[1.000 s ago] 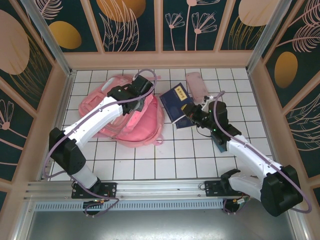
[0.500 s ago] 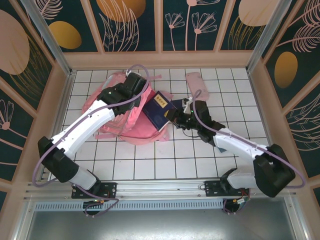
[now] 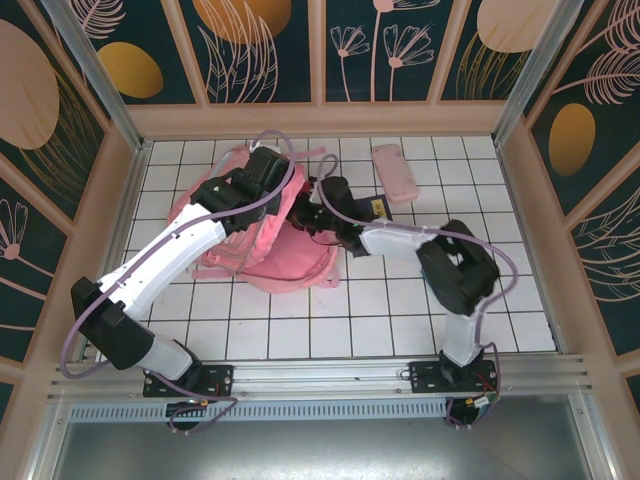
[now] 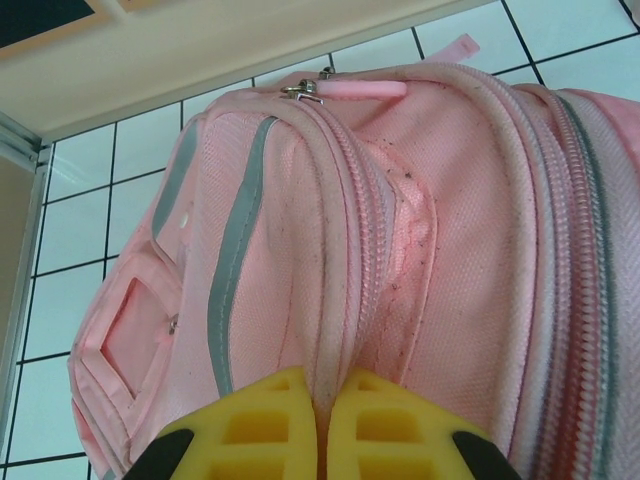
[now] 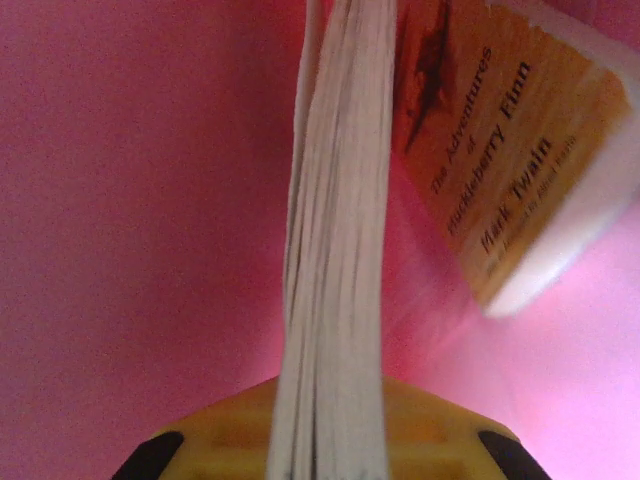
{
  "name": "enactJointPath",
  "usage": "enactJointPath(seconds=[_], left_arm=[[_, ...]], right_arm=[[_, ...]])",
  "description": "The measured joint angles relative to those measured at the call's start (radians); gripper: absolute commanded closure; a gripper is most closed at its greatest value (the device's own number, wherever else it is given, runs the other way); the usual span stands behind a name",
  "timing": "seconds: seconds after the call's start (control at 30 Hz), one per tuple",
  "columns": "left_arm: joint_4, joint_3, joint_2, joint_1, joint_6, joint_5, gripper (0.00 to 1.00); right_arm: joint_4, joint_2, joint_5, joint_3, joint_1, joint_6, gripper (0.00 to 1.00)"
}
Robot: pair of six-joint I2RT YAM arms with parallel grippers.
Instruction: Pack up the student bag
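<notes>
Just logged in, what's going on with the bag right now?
The left gripper is pinched shut on a fold of the pink student bag. The right gripper holds a book, pages edge-on, inside the bag with pink fabric all around. A small pink pouch lies on the tiles, unpacked.

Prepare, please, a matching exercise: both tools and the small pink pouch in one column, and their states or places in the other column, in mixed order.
Column one
1. left tool
2. right tool
3. small flat pink pencil pouch

Column two
a. shut on a seam fold of the large soft pink fabric backpack
b. lying on the white tiled table, apart from the backpack
c. shut on the white page edges of a paper book

Pairs: 1-a, 2-c, 3-b
</notes>
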Motion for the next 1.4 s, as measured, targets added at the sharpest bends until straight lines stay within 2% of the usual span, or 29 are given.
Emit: enactJointPath(seconds=[0.23, 0.27, 0.33, 0.4, 0.43, 0.57, 0.77, 0.9, 1.03, 1.27, 1.4], left_arm=[[-0.003, -0.002, -0.012, 0.000, -0.023, -0.005, 0.95], [-0.003, -0.002, -0.016, 0.000, -0.026, -0.005, 0.95], [-0.003, -0.002, -0.022, 0.000, -0.029, -0.006, 0.95], [-0.003, -0.003, -0.026, 0.000, -0.032, -0.011, 0.94], [-0.003, -0.003, -0.028, 0.000, -0.034, -0.013, 0.94], [-0.003, -0.010, -0.030, 0.000, -0.042, -0.021, 0.94], [0.000, -0.021, -0.030, 0.000, -0.052, -0.022, 0.94], [0.016, -0.034, -0.037, 0.000, -0.055, -0.022, 0.93], [0.023, -0.053, -0.050, 0.000, -0.056, -0.023, 0.93], [0.095, -0.189, -0.091, -0.010, -0.057, -0.012, 0.90], [0.121, -0.286, -0.100, -0.014, -0.060, 0.007, 0.85]], right_arm=[[0.018, 0.268, 0.085, 0.231, 0.016, 0.073, 0.94], [0.013, 0.294, 0.089, 0.266, 0.017, 0.079, 0.91], [-0.010, 0.325, 0.087, 0.327, 0.017, 0.085, 0.78], [-0.024, 0.327, 0.079, 0.344, 0.017, 0.084, 0.57], [-0.029, 0.322, 0.076, 0.344, 0.017, 0.085, 0.51], [-0.057, 0.260, 0.050, 0.262, 0.015, 0.084, 0.39], [-0.154, 0.063, 0.006, 0.100, 0.011, 0.084, 0.37], [-0.209, -0.061, -0.025, 0.061, -0.002, 0.082, 0.39], [-0.261, -0.202, -0.028, -0.048, -0.016, 0.044, 0.39], [-0.473, -0.439, 0.092, -0.216, -0.031, -0.117, 0.40], [-0.555, -0.573, 0.171, -0.299, -0.092, -0.197, 0.39]])
